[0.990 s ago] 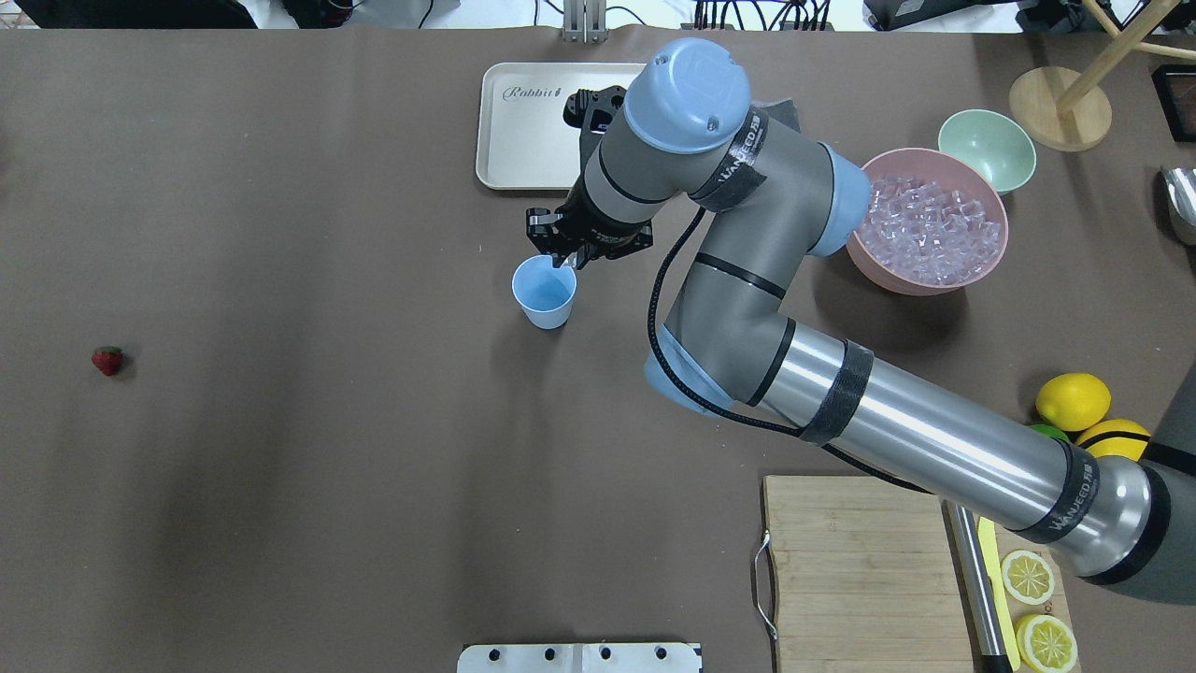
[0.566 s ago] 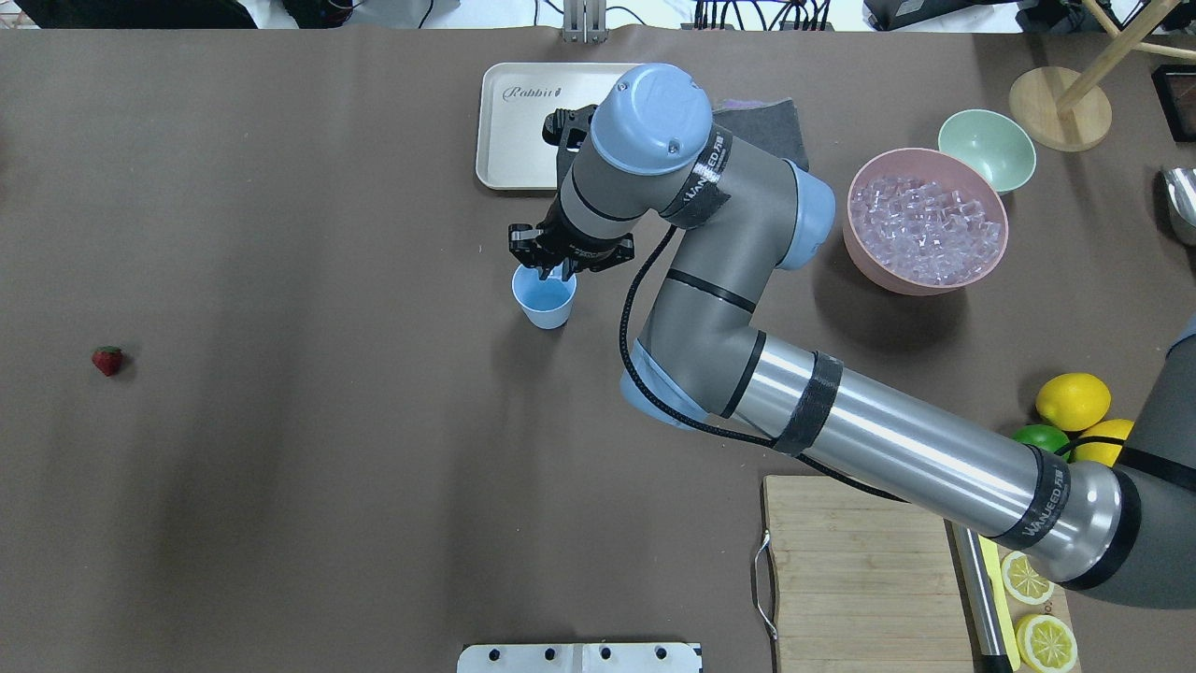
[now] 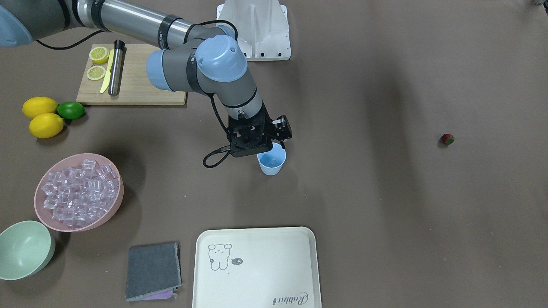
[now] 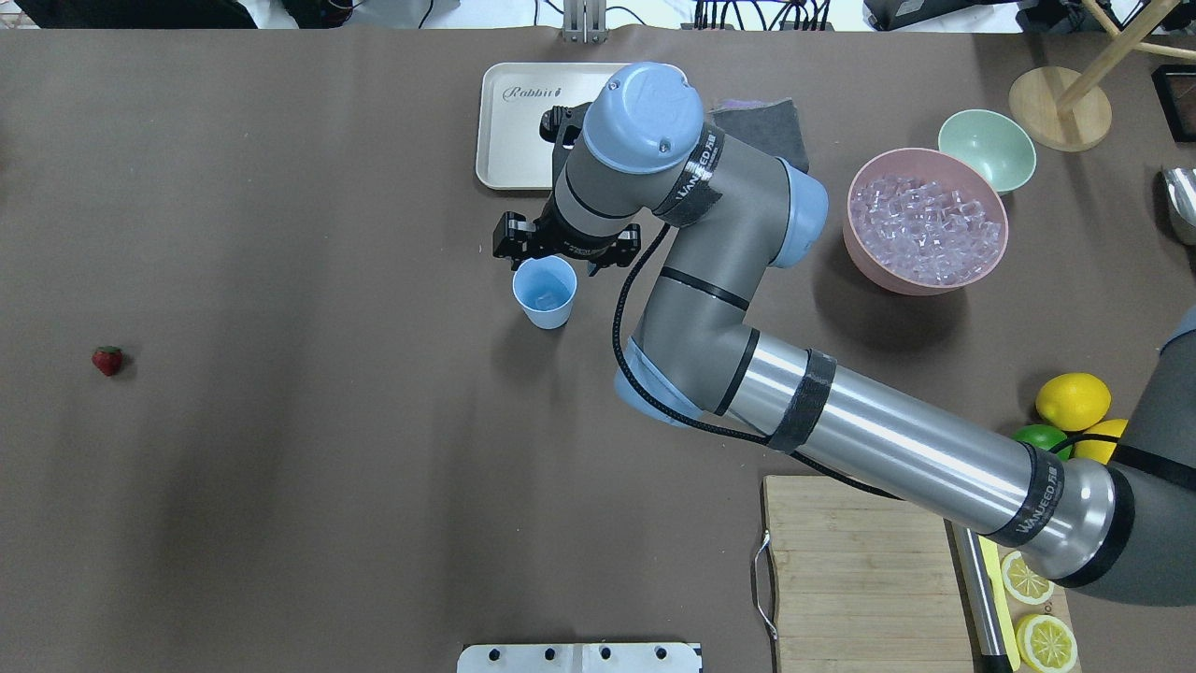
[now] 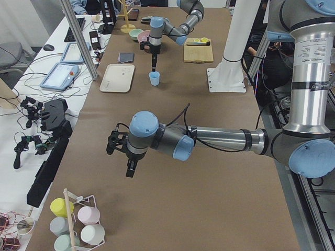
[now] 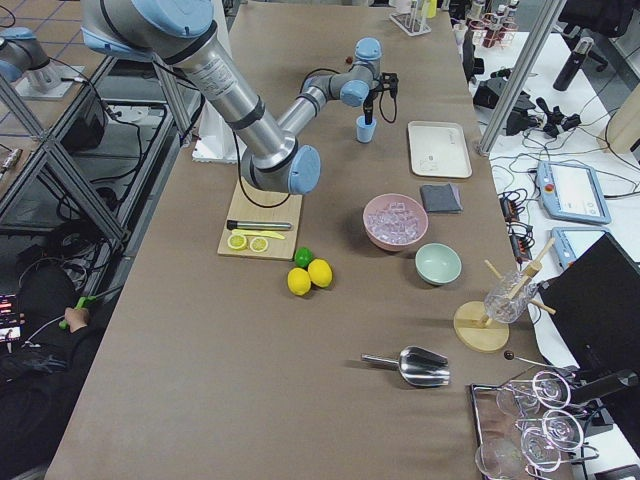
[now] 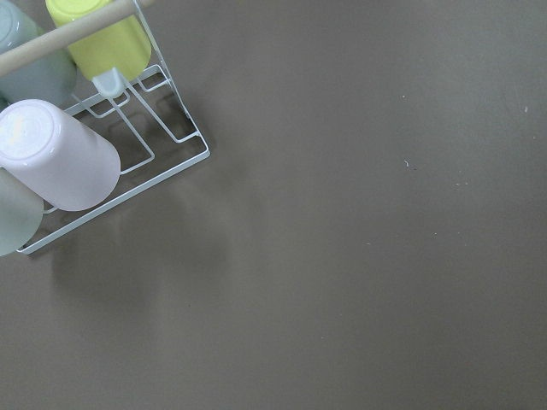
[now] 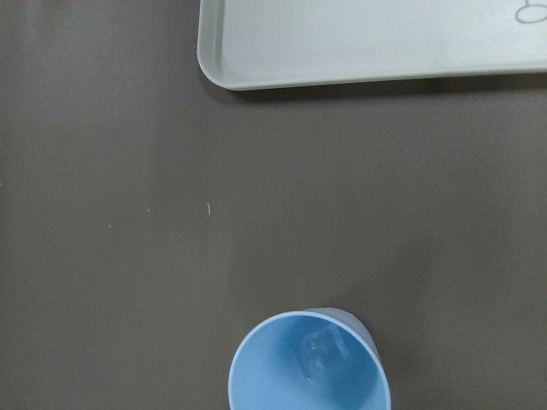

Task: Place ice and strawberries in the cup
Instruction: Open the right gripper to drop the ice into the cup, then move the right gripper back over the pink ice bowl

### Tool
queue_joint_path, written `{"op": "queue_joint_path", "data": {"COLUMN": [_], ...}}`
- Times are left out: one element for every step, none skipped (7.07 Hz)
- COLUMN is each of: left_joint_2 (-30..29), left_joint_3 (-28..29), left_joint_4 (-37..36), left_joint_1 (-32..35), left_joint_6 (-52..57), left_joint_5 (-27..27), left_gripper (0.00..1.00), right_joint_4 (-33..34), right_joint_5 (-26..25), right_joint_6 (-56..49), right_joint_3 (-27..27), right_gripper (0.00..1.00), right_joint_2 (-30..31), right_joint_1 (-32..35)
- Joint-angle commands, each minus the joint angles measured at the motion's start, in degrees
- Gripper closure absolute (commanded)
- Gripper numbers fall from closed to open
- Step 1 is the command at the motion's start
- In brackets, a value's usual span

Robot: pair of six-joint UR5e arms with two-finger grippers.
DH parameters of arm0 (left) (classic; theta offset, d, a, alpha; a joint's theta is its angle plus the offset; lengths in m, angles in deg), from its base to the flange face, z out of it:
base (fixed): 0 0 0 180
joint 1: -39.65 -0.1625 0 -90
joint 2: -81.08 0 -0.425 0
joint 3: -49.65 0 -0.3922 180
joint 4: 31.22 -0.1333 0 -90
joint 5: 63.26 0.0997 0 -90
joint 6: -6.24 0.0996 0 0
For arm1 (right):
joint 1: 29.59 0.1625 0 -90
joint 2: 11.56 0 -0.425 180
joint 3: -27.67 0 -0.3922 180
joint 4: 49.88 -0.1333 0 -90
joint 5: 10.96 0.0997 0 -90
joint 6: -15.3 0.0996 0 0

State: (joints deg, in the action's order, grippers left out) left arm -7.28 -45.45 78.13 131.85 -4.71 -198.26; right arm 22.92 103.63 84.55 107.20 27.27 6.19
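The light-blue cup stands upright at mid-table, also in the front view. One clear ice cube lies in its bottom. My right gripper hangs just above the cup's far rim, and its jaws look spread and empty. The pink bowl at the right holds many more ice cubes. The strawberry lies alone far left on the table. My left gripper hangs over bare table far from the cup, and I cannot tell whether it is open or shut.
A cream tray and a grey cloth lie behind the cup. A pale-green bowl, lemons, a lime and a cutting board sit at the right. A mug rack stands near the left arm.
The right gripper has moved a little left and lifted out of the cup's mouth. Its jaws have spread, and an ice cube now lies in the cup.
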Motion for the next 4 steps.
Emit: {"op": "queue_joint_path", "data": {"left_joint_2": [-0.50, -0.59, -0.42, -0.42], "left_joint_3": [0.00, 0.00, -0.08, -0.26], "left_joint_4": [-0.10, -0.10, -0.02, -0.02], "left_joint_1": [0.00, 0.00, 0.00, 0.00], "left_joint_6": [-0.12, -0.12, -0.12, -0.12], "left_joint_5": [0.00, 0.00, 0.00, 0.00], "left_gripper": [0.02, 0.02, 0.02, 0.02], "right_joint_4": [0.59, 0.77, 3.81, 12.98], "right_joint_5": [8.14, 11.77, 15.54, 15.32], "right_joint_6": [-0.25, -1.30, -7.83, -16.95], "right_joint_3": [1.41, 1.58, 3.15, 9.08], "right_gripper": [0.01, 0.01, 0.01, 0.01], "right_joint_2": [0.36, 2.28, 5.69, 10.34], "right_joint_1": [5.93, 11.10, 16.98, 19.91]}}
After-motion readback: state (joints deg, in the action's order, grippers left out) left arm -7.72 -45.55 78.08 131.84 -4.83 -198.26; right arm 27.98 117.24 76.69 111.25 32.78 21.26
